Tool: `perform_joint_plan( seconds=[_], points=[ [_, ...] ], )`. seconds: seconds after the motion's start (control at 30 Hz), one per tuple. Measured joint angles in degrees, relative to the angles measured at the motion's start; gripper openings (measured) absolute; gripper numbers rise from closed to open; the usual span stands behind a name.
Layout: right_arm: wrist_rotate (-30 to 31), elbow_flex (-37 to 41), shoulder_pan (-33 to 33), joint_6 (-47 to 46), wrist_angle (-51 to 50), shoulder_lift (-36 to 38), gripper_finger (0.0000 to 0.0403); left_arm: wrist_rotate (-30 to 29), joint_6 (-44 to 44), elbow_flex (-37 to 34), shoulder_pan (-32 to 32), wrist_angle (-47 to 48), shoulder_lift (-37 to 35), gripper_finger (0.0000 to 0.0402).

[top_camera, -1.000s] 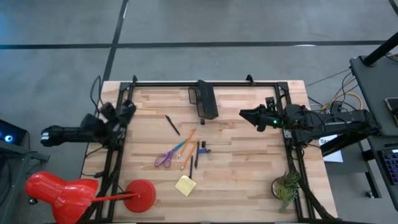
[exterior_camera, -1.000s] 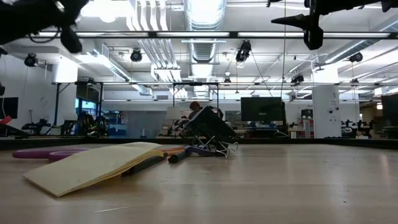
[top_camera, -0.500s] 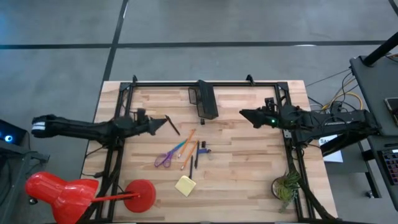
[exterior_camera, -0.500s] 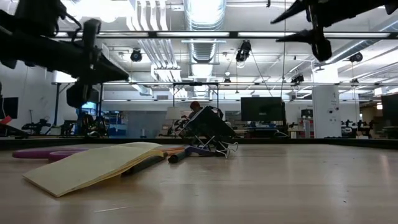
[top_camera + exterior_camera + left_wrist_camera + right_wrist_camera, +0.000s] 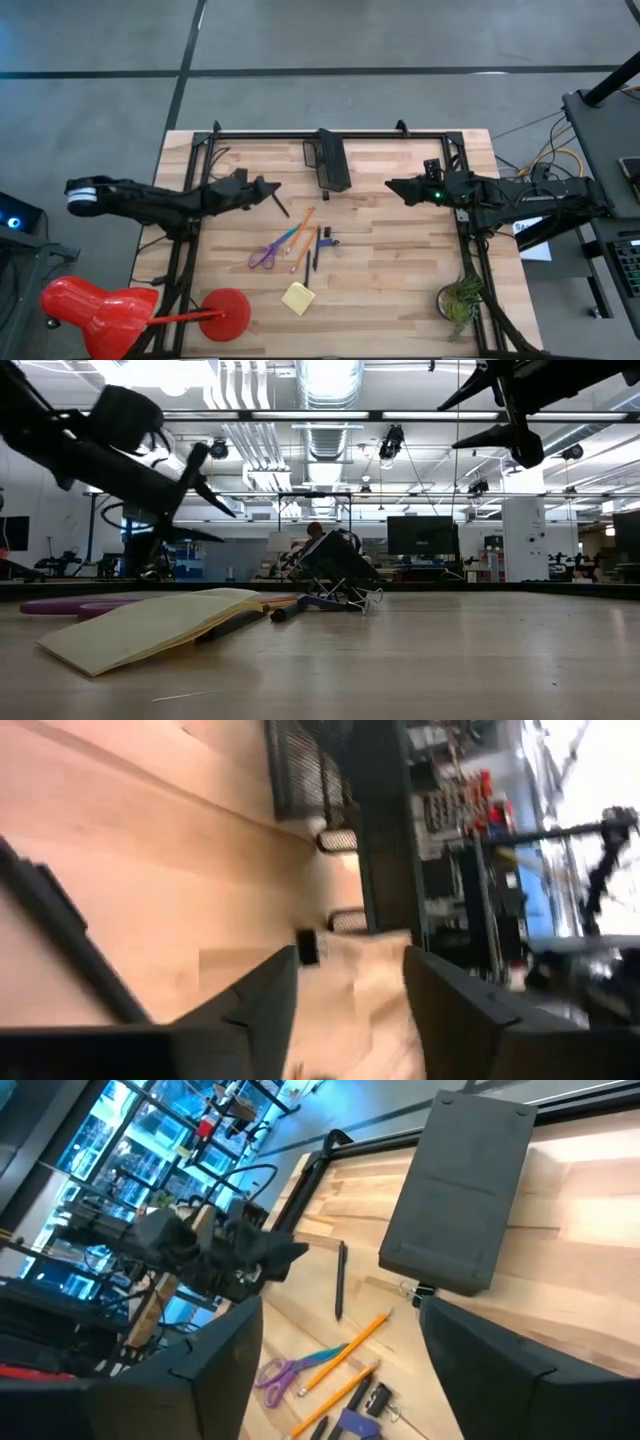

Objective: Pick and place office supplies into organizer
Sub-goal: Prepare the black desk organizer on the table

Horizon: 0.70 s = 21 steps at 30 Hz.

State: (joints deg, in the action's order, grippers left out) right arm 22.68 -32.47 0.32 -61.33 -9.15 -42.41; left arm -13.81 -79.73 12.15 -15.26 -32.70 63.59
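From above, the left gripper (image 5: pixel 270 187) hung over the left half of the wooden table (image 5: pixel 400 260), its fingers parted, just beside the far end of a lone black pen (image 5: pixel 277 201). The right gripper (image 5: pixel 392 185) hovered right of the organizer (image 5: pixel 329 163), fingers spread and holding nothing. The organizer lay at the far edge, centre. Nearer lay the purple-handled scissors (image 5: pixel 264 256), orange pencils (image 5: pixel 302 240), a dark clip (image 5: pixel 329 241) and the yellow sticky-note pad (image 5: pixel 298 297). A red lamp (image 5: pixel 110 308) stood at the near left corner, a green plant (image 5: pixel 460 303) at the near right.

At table height, the sticky-note pad (image 5: pixel 150 625) filled the foreground with the scissors (image 5: pixel 70 605) behind it and the organizer (image 5: pixel 335 565) beyond; both grippers (image 5: pixel 205 500) (image 5: pixel 505 410) hung in the air, open.

The left wrist view showed its fingers (image 5: pixel 265 1000) apart over the wood, the organizer's mesh wall (image 5: pixel 320 770) ahead.

The right wrist view showed its fingers (image 5: pixel 215 1360) wide, the organizer (image 5: pixel 460 1190), pen (image 5: pixel 340 1280), pencils (image 5: pixel 345 1350), scissors (image 5: pixel 275 1373) and the left gripper (image 5: pixel 285 1255) beyond.

No writing or brand could be read anywhere.
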Motion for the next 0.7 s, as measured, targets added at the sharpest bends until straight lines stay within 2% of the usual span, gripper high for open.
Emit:
perform_joint_plan(
  seconds=[0.13, 0.3, 0.5, 0.7],
  points=[
    [0.0, 0.0, 0.0, 0.0, -0.9, 0.0, 0.0277, 5.3, 2.1, 3.9, -4.8, -0.9, 5.1, 0.0198],
    [0.0, 0.0, 0.0, 0.2, -1.4, 0.0, 0.0281, 9.5, 4.7, 10.4, -10.3, -1.0, 13.0, 0.0200],
    [-0.2, 0.0, 0.0, 1.8, -1.4, 0.0, 0.0280, 17.8, 9.5, 17.4, -15.7, -1.0, 25.0, 0.0200],
    [-0.2, 0.0, 0.0, 3.3, -1.4, 0.0, 0.0281, 20.1, 11.1, 22.4, -18.7, -6.0, 33.7, 0.0200]
  ],
)
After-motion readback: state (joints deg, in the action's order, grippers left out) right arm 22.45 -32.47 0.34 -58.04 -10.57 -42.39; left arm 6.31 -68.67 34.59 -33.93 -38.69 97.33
